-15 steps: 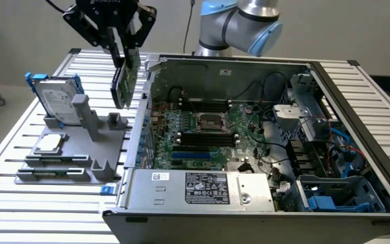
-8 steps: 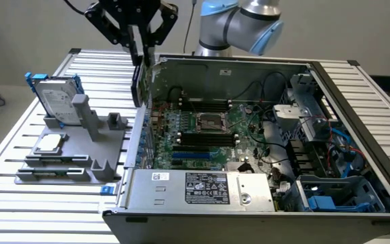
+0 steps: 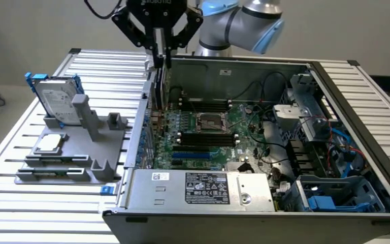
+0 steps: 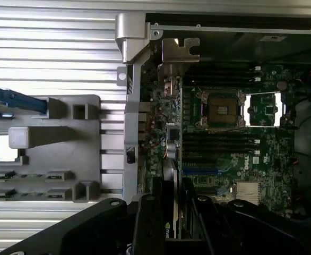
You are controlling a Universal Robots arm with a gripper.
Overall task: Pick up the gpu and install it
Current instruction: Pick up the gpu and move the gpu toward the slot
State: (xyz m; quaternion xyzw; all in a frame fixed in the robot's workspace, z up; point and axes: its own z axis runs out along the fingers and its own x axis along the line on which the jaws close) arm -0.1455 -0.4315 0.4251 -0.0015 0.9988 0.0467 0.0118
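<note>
Black linkage gripper [image 3: 160, 46], clamped on the gpu [image 3: 162, 60]. The gpu hangs on edge above the wall of the open steel case [image 3: 357, 127] on the exterior view's left, beside the green motherboard [image 3: 202, 137]. In the wrist view the gpu [image 4: 170, 191] shows its thin edge, glossy black beside green, between matt black fingers [image 4: 147, 223]. White "Dell" lettering marks the motherboard. The silver power supply [image 3: 181, 195] bears a printed label [image 3: 208, 185], its text illegible. Ribbed aluminium table [image 3: 46, 213].

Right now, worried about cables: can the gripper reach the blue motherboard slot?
Probably yes: the case lies open, nothing crosses the blue slot, and the gripper holds the gpu above the case.
</note>
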